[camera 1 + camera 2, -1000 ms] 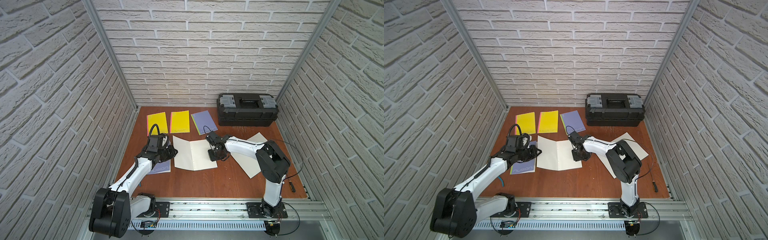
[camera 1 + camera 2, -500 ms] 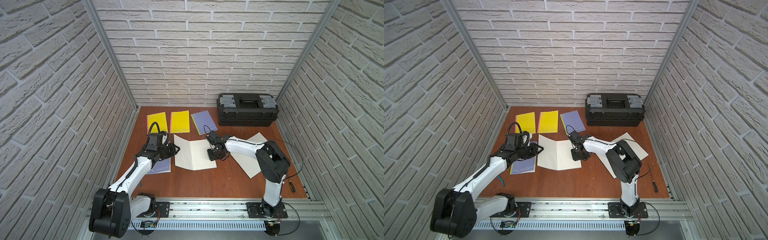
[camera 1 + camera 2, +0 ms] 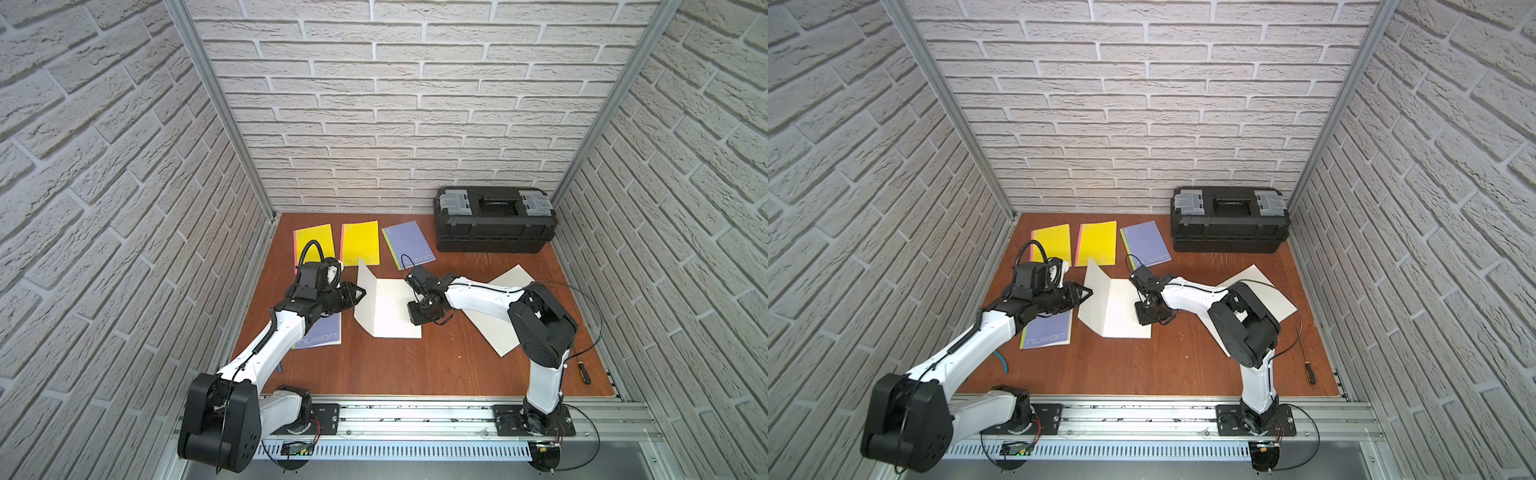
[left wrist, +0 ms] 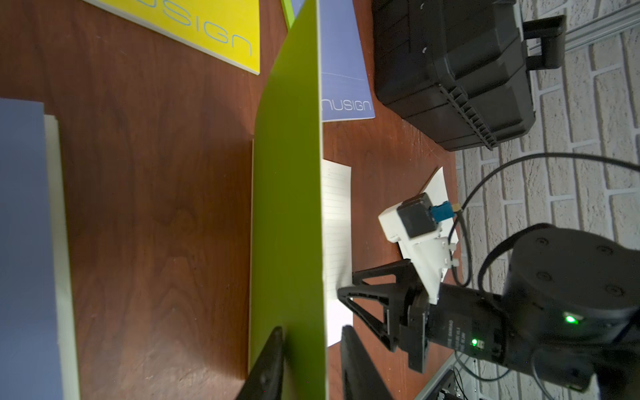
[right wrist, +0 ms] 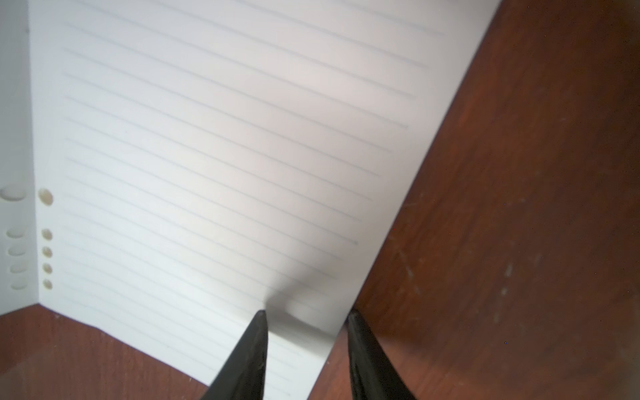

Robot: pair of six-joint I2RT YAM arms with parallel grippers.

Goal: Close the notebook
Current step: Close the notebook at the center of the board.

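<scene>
The notebook lies open in the middle of the table, its lined page flat. Its left cover stands nearly upright, white inside and green outside. My left gripper reaches in from the left; in the left wrist view its jaws straddle the cover's edge, one finger against the green face and a gap on the other side, so it is open. My right gripper points down at the page's right edge, open, with one fingertip on the paper and one over the wood.
Two yellow notebooks and a purple one lie closed at the back. Another purple one lies under my left arm. A black toolbox stands back right. A loose white sheet and a screwdriver lie right.
The left cover has risen from partly raised to nearly upright. My left gripper moved right with it and its jaws have spread. The right gripper has moved a little left, staying low.
</scene>
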